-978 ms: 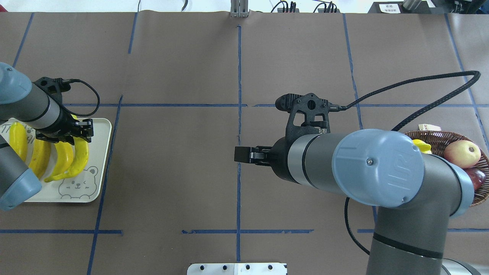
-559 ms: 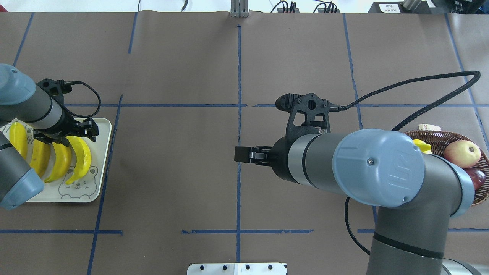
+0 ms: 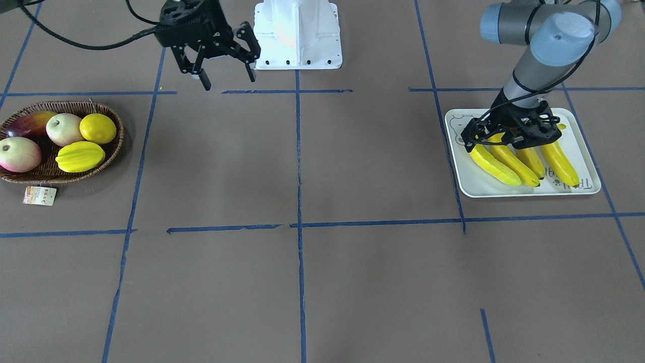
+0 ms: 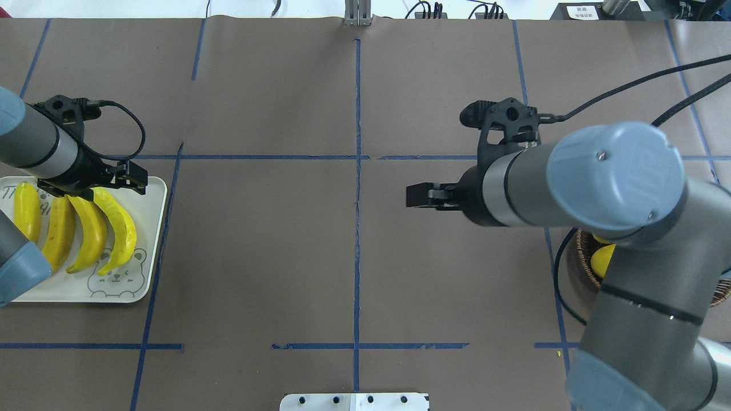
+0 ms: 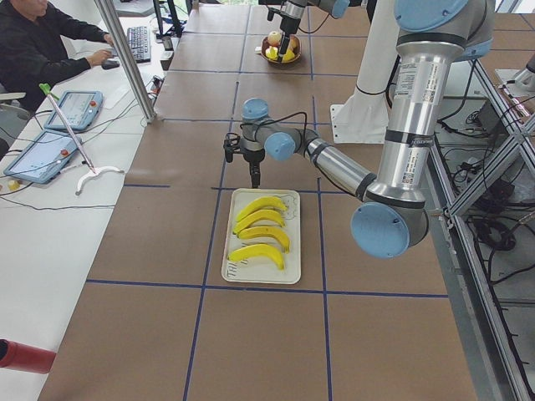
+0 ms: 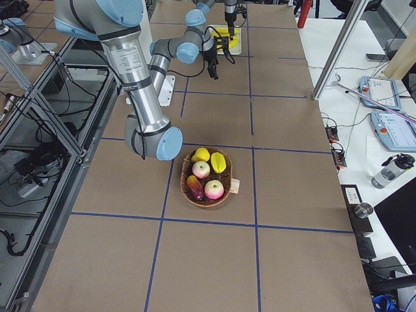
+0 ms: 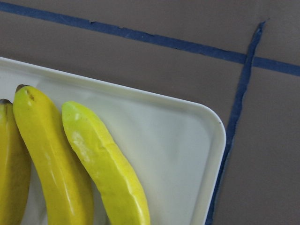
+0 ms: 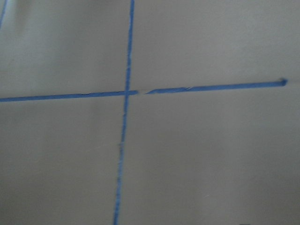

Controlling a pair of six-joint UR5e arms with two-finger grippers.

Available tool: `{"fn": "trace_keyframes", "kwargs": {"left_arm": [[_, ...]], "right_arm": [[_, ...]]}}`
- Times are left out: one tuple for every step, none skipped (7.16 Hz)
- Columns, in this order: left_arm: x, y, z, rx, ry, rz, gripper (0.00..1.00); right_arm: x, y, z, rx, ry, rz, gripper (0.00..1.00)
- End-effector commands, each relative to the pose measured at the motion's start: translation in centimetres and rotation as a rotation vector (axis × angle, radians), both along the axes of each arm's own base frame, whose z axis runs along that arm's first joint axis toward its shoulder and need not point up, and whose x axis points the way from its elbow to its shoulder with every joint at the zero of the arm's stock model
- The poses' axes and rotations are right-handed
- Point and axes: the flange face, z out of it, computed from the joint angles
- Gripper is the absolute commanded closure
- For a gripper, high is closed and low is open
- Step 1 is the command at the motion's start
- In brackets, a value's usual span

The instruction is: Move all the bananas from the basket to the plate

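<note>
All four bananas (image 3: 519,161) lie side by side on the plate (image 3: 473,187) on the bench (image 3: 352,282). The left pincer (image 3: 511,137) hangs above their ends at the plate's edge away from the robot, spread wide and holding nothing. The right pincer (image 3: 228,79) hangs well apart from the plate, also wide and empty. The basket (image 3: 60,177), farther from the plate, holds apples (image 3: 64,129), a lemon (image 3: 98,128) and a starfruit (image 3: 80,156).
</note>
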Motion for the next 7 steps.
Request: {"fn": "trace_keyframes", "kwargs": {"left_arm": [[-7.4,-3.5,1.4,0.124,-0.073,0.046,0.0],[-12.3,-4.8,3.0,0.151,-0.145,0.102,0.0],[-18.9,-6.7,6.3,0.144,-0.179,0.11,0.0],[-23.4,-7.5,9.8,0.132,-0.099,0.166,0.0],[-28.8,-7.5,14.3,0.113,0.016,0.182,0.0],[-32.8,-7.2,17.8,0.124,0.117,0.186,0.0],[-33.1,-6.4,18.8,0.126,0.125,0.192,0.0]], "right_arm": [[8.9,-6.6,6.3,0.032,0.174,-0.103,0.0],[12.4,-10.6,10.1,-0.006,0.197,-0.15,0.0],[17.2,-14.5,14.5,-0.028,0.197,-0.209,0.0],[22.7,-16.2,19.4,-0.055,0.183,-0.241,0.0],[28.8,-17.1,24.5,-0.044,0.127,-0.291,0.0],[35.0,-17.4,29.0,0.053,0.139,-0.354,0.0],[39.4,-14.7,35.2,0.04,0.123,-0.367,0.0]]}}
